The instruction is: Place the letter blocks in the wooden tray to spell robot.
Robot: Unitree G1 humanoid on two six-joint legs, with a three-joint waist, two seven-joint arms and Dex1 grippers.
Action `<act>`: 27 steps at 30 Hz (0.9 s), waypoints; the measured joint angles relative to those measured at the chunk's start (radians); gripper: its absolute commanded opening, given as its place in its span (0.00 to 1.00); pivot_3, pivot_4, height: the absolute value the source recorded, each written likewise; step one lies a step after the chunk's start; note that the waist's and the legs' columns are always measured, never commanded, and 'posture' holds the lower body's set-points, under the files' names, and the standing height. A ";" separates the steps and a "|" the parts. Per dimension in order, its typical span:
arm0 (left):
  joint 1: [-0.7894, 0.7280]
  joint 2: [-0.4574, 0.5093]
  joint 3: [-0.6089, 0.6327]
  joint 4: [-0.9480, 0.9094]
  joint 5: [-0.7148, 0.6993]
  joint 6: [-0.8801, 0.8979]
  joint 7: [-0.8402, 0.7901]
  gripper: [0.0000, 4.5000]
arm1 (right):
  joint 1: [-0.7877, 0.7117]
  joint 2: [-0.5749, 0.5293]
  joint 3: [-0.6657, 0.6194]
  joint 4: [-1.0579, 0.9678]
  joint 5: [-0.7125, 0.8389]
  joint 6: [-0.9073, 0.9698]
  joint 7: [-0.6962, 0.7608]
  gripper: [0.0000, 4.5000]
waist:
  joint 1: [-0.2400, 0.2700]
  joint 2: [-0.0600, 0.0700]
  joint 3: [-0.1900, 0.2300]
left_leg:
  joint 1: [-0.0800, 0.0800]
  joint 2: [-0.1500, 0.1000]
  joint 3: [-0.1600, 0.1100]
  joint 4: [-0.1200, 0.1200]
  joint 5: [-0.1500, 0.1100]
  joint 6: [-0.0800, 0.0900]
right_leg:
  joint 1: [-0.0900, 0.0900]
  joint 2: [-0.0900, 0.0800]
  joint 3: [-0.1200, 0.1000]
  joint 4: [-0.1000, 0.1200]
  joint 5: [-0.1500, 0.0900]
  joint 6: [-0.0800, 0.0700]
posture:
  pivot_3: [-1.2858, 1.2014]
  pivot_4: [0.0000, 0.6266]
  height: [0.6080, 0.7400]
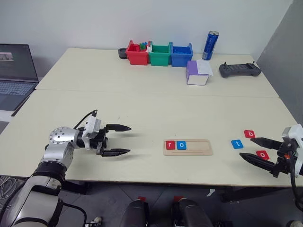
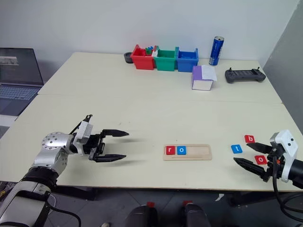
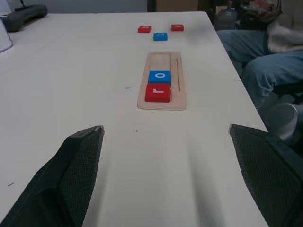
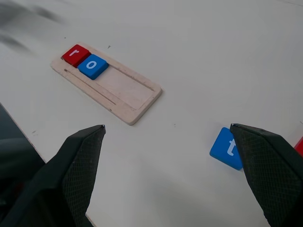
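The wooden tray (image 1: pixel 188 147) lies near the front edge of the table (image 1: pixel 142 104), with a red r block (image 1: pixel 170 144) and a blue o block (image 1: pixel 181 145) seated side by side at its left end; the other three places are bare. The remaining tiles lie loose on the table to the tray's right: a red b block (image 1: pixel 249 134), a blue t block (image 1: pixel 237 144) and a red o block (image 1: pixel 262 154).

My right gripper (image 1: pixel 254 151) hangs just beside these three with its jaws wide and holding nothing. My left gripper (image 1: pixel 118 140) hovers well left of the tray, jaws also wide and empty.

I judge the b goes next. These tiles look light, stiff and smooth-faced, so they may skate when nudged. They are thin and flat, so I would come down from above and pinch two opposite edges, keeping the letter upright for the groove.
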 measured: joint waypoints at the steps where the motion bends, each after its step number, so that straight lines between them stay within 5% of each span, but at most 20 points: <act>1: 0.000 0.002 -0.001 0.000 0.000 -0.002 0.000 0.99 | 0.006 0.003 -0.004 0.005 -0.001 0.000 -0.009 1.00 | 0.000 0.000 0.000 | 0.000 0.000 0.000 0.000 0.000 0.000 | 0.000 0.000 0.000 0.000 0.000 0.000 | 0.52 0.24 1.00; 12: -0.017 -0.002 -0.014 0.002 -0.009 -0.008 0.000 0.99 | -0.103 0.168 -0.023 0.144 -0.152 -0.107 -0.278 1.00 | -0.002 0.000 0.000 | 0.000 0.000 0.000 0.000 0.000 0.000 | 0.000 0.000 0.000 0.001 -0.001 -0.001 | 0.52 0.24 1.00; 19: -0.018 -0.001 -0.020 0.004 -0.010 -0.008 0.000 0.99 | 0.030 0.241 -0.072 0.138 -0.160 -0.122 -0.303 1.00 | 0.002 0.001 0.000 | -0.001 0.000 0.000 0.000 0.000 -0.001 | -0.001 0.000 0.000 0.001 -0.002 -0.002 | 0.52 0.24 1.00; 27: -0.049 -0.006 -0.033 0.016 -0.010 -0.008 0.000 0.99 | -0.060 0.280 -0.076 0.187 -0.152 -0.107 -0.409 1.00 | -0.011 0.001 -0.001 | 0.001 0.000 0.000 0.000 0.000 0.000 | 0.000 0.000 0.000 0.002 -0.001 0.000 | 0.52 0.24 1.00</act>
